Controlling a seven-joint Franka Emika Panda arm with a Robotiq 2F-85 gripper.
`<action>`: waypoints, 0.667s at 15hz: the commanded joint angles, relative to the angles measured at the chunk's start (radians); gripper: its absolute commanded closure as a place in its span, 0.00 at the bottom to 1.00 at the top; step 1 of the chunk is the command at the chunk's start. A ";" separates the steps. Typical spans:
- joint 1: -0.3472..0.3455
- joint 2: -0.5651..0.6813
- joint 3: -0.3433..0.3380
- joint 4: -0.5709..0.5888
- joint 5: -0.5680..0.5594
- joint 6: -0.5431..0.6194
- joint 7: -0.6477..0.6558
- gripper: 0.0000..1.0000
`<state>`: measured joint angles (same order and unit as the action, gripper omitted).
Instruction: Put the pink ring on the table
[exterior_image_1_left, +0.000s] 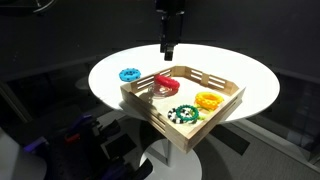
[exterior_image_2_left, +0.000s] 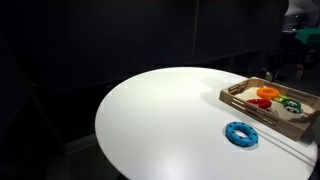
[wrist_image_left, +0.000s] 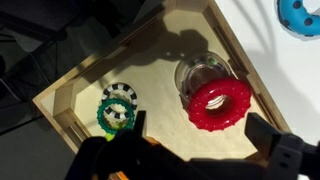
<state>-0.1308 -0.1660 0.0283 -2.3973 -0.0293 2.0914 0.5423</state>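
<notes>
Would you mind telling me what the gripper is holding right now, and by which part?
Nothing: the gripper hangs open above the wooden tray, and the pink ring sits in the tray, ungripped.

The pincer (exterior_image_1_left: 168, 47) is hanging in open air above the far edge of the wooden tray (exterior_image_1_left: 150, 112), its jaws standing spread. The tray's raised walls are fencing in everything inside. A clear glass (wrist_image_left: 198, 72) is pressing against the pink ring (wrist_image_left: 221, 102) and blocking that side, while bare wood is lying open on the ring's other sides. The green ring (wrist_image_left: 118, 110) and the yellow ring (exterior_image_1_left: 208, 100) are crowding the tray's other half. On the bench (exterior_image_2_left: 160, 115), the blue ring (exterior_image_2_left: 240, 133) is sitting near the tray, with a broad white stretch lying free beyond it.
</notes>
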 joint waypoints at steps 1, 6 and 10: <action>0.015 0.000 -0.015 0.001 -0.003 -0.002 0.002 0.00; 0.014 0.019 -0.013 0.001 -0.016 0.011 0.017 0.00; 0.010 0.056 -0.021 0.003 -0.028 0.036 0.027 0.00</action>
<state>-0.1288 -0.1373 0.0251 -2.4002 -0.0322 2.0994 0.5430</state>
